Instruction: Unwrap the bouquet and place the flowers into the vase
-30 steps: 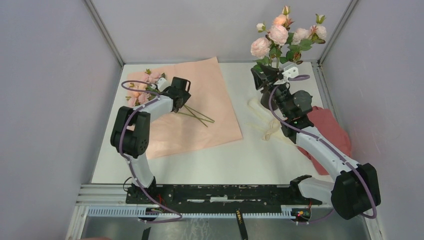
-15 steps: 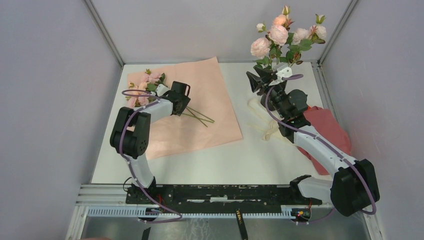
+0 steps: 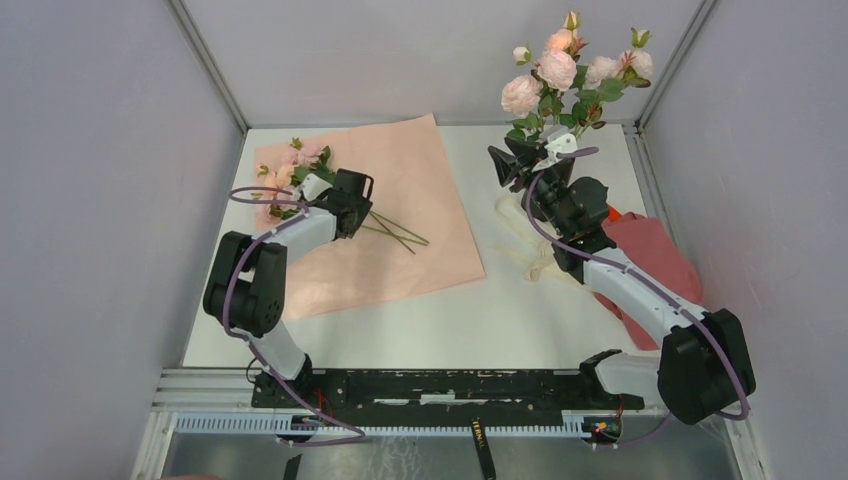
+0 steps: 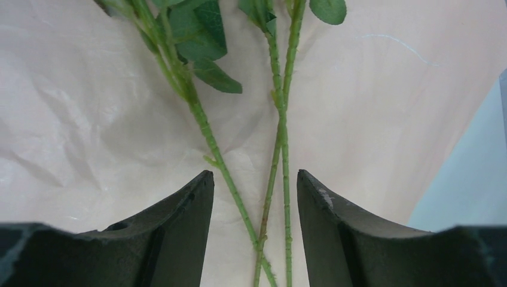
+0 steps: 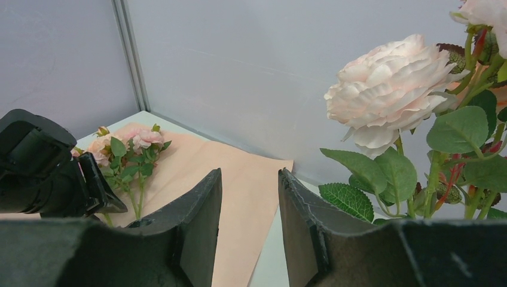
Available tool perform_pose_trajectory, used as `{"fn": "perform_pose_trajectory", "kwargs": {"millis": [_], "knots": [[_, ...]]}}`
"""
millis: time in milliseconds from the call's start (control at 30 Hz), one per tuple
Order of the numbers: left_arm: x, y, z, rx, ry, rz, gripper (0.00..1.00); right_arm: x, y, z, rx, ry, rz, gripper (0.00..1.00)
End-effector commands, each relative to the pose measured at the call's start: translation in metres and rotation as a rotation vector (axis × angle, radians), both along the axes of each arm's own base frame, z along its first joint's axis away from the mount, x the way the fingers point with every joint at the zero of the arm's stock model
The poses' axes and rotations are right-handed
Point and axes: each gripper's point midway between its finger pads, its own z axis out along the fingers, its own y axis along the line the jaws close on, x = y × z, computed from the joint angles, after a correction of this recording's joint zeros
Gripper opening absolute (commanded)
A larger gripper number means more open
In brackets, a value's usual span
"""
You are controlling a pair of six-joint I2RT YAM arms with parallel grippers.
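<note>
The bouquet is undone: its light pink paper [image 3: 400, 220] lies flat on the table. On it lie small pink flowers [image 3: 290, 165] with thin green stems [image 4: 281, 137]. My left gripper [image 3: 350, 195] [image 4: 254, 179] is low over the paper and open, a finger on each side of three stems, with gaps on both sides. More roses [image 3: 565, 70] [image 5: 388, 89] stand upright at the back right. The vase is hidden behind my right arm. My right gripper [image 3: 510, 165] [image 5: 250, 173] hangs open and empty just left of those roses.
A cream ribbon [image 3: 535, 250] lies on the table under the right arm. A dark pink-red cloth [image 3: 655, 260] sits at the right edge. Grey walls enclose the back and both sides.
The left gripper has shifted slightly toward the front, and its jaws have narrowed around the stems. The right gripper has drifted slightly left, away from the standing roses.
</note>
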Motion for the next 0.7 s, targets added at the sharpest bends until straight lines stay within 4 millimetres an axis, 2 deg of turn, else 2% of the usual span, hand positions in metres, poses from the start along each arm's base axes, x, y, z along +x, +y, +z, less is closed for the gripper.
{"fn": "perform_pose_trajectory", "kwargs": {"millis": [0, 267, 367, 667], "knots": [[-0.009, 0.011, 0.008, 0.011, -0.025, 0.078, 0.59, -0.001, 0.006, 0.018, 0.037, -0.043, 0.022, 0.45], [-0.029, 0.027, -0.01, 0.058, 0.052, 0.151, 0.57, 0.005, 0.005, 0.014, 0.035, -0.026, 0.007, 0.45], [-0.025, 0.027, -0.013, 0.071, 0.08, 0.159, 0.57, 0.007, 0.005, 0.011, 0.034, -0.02, 0.003, 0.45], [0.006, 0.017, -0.01, 0.016, 0.105, 0.178, 0.57, 0.015, 0.003, 0.004, 0.017, -0.008, -0.026, 0.45]]}}
